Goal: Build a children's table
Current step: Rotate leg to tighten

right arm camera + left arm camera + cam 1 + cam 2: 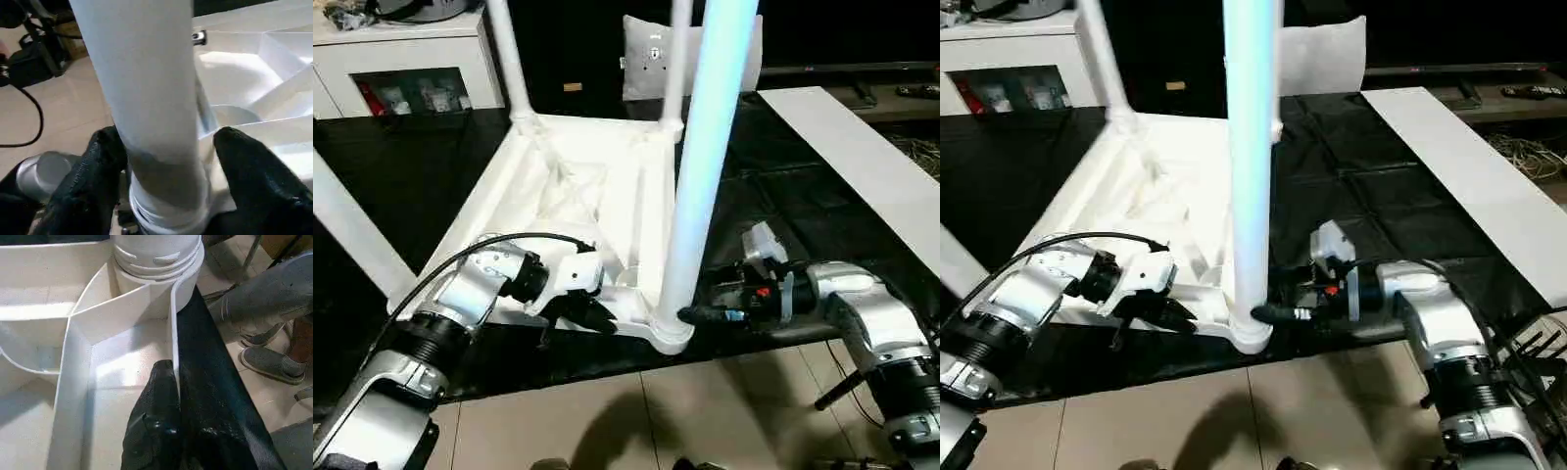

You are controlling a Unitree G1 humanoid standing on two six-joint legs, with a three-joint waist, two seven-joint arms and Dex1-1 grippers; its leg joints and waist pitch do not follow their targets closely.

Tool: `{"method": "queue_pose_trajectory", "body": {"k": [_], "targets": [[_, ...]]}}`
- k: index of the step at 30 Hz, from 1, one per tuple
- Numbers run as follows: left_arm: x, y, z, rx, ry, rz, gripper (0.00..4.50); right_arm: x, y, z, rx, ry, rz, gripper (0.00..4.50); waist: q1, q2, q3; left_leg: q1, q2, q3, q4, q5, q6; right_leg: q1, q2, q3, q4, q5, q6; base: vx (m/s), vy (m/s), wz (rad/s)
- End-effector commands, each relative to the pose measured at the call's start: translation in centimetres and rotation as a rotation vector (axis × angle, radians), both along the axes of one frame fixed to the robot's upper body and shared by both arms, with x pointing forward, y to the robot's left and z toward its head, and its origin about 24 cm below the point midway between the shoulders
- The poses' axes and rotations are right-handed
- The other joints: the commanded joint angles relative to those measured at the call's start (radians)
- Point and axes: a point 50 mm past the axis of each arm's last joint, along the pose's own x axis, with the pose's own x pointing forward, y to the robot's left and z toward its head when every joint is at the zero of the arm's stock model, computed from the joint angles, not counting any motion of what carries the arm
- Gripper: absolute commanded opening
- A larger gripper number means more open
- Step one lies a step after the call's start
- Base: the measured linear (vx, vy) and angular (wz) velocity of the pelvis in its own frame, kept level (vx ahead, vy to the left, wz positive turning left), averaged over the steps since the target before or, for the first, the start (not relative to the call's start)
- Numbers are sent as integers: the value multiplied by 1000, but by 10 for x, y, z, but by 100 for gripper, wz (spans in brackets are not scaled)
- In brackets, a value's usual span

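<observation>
**Item: children's table, part-assembled, lying inverted**

The small white plastic children's table (pixel 578 196) is lying upside down on a black sheet (pixel 773 206) spread over a work table, its ribbed underside facing up. Round tapered white legs are standing in the corner sockets; the nearest white leg (pixel 705 166) is rising from the near corner socket (pixel 671 328), close to the sheet's edge.

Left gripper (pixel 592 311): its black fingers (pixel 156 431) are pressed together and resting at the near rim wall of the tabletop, beside that socket. Whether the wall is actually being nipped between them cannot be told.

Right gripper (pixel 168 161): its fingers are spread on either side of the leg's base, just above the threaded collar, one on each flank; firm contact is not certain.

Handling, as judged: the moulded plastic is looking light and stiff but smooth, so likely slippery. The long leg is giving leverage and could tip the top. The leg's low end, near the socket, is seeming the best place to take hold, with the rim steadied.
</observation>
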Motion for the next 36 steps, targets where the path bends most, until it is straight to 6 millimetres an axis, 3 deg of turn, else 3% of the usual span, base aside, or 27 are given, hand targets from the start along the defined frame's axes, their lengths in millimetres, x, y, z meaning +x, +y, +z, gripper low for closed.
{"method": "queue_pose_trajectory", "body": {"k": [1,7,8,12,13,16,19,21,22,23,24,25,28,29,31,34,35,36], "targets": [[2,-9,9,-5,-31,-77,0,2,2,6,9,-2,40,271,-8,-15,-84,-13,-6,34,-70,-100,76,87,-39,50,-88,-483,1,0,0,0],[4,-7,9,-1,-26,-68,0,2,3,5,12,13,74,233,-6,-13,-84,-14,-8,34,-69,-108,74,85,-37,44,-93,-503,27,0,0,0],[4,-6,9,-3,-25,-64,0,1,3,5,13,16,74,209,-7,-16,-83,-14,-7,34,-69,-109,73,85,-37,43,-94,-504,29,0,0,0],[6,-5,10,-22,-17,-15,0,2,5,6,49,39,40,203,-7,-15,-83,-13,-9,35,-68,-111,71,84,-36,41,-97,-514,37,0,0,0],[8,-5,11,-57,-5,48,0,3,9,7,89,57,-17,199,-6,-9,-82,-14,-9,34,-68,-114,69,84,-35,39,-97,-516,38,0,0,0],[11,-7,12,-100,-6,154,0,5,15,6,118,66,-121,195,-12,-9,-81,-11,-12,34,-67,-129,53,83,-35,31,-106,-539,55,0,0,0],[11,-11,15,-172,3,278,0,7,30,0,85,54,-252,195,-34,-7,-77,-11,-15,32,-64,-161,38,82,-30,14,-120,-577,88,0,0,0],[11,-15,17,-202,7,331,0,10,36,-4,65,58,-336,195,-54,0,-76,-15,-7,25,-67,-194,40,94,-30,-1,-129,-580,101,0,0,0],[10,-22,18,-226,4,382,0,15,45,-6,67,65,-425,195,-75,11,-74,-14,14,15,-77,-235,41,104,-35,-4,-127,-555,92,0,0,0],[10,-23,18,-231,4,395,0,16,47,-6,69,66,-447,195,-97,15,-74,-29,39,-3,-94,-282,36,125,-43,4,-106,-514,81,0,0,0],[9,-27,18,-242,4,423,0,18,52,-6,72,70,-496,195,-100,18,-76,-24,48,-6,-98,-299,36,125,-45,15,-99,-494,70,0,0,0],[9,-32,18,-251,-3,452,0,21,56,-7,60,66,-553,195,-124,10,-72,-10,19,8,-83,-298,25,109,-49,16,-116,-515,47,0,0,0],[12,-44,20,-276,-39,567,0,31,68,-6,45,41,-697,194,-147,9,-72,-10,-13,22,-64,-243,36,102,-44,-6,-139,-580,66,0,0,0],[13,-46,21,-282,-50,605,0,33,70,-5,49,44,-736,194,-159,10,-72,-7,-13,21,-63,-239,42,98,-40,-11,-145,-579,69,0,0,0],[15,-52,24,-295,-80,678,0,40,72,-6,46,55,-835,194,-170,14,-74,-11,-6,16,-68,-234,50,105,-38,-10,-140,-549,67,0,0,0],[16,-62,30,-327,-117,777,0,45,76,-5,40,4,-869,194,-179,13,-82,-18,3,11,-75,-186,67,110,-44,12,-118,-452,22,0,0,0],[16,-62,30,-327,-117,777,0,45,76,-5,40,4,-869,249,-177,11,-83,-21,-1,13,-74,-150,76,110,-45,19,-111,-421,-2,0,0,0],[15,-65,31,-332,-124,789,0,47,76,-2,61,-24,-878,249,-175,10,-85,-21,-2,14,-74,-132,80,110,-45,22,-108,-409,-13,0,0,0]]}}
